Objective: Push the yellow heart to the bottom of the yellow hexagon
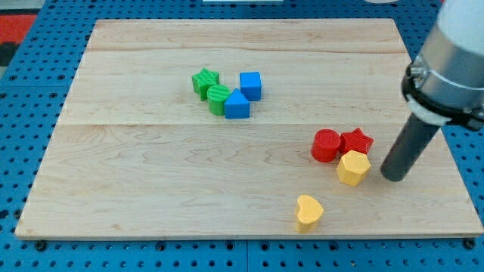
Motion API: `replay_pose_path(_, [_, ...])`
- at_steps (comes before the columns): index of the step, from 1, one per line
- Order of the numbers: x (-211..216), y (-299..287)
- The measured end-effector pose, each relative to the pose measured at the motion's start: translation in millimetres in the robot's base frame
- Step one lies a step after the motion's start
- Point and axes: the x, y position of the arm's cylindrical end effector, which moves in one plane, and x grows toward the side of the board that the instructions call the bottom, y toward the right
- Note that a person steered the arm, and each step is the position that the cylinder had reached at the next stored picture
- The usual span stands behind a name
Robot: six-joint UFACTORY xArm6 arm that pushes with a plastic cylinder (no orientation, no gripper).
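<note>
The yellow heart (308, 212) lies near the board's bottom edge, right of centre. The yellow hexagon (353, 167) sits up and to the right of it, touching a red cylinder (327, 145) and a red star (356, 140) just above it. My tip (393, 177) rests on the board just to the right of the yellow hexagon, a small gap apart, and well to the right of and above the heart.
A cluster sits in the upper middle of the wooden board (151, 174): a green star (204, 80), a green cylinder (218, 99), a blue triangle (237, 105) and a blue cube (250, 85). The arm's body (450, 53) looms at the view's top right.
</note>
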Motion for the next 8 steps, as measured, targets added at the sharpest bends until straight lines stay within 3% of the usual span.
replay_pose_path(3, [-34.8,-55.5])
replay_pose_path(4, [-38.0,-43.1])
replay_pose_path(5, [-18.6,30.8])
replay_pose_path(6, [79.4,13.8])
replay_pose_path(8, [88.9,-4.8])
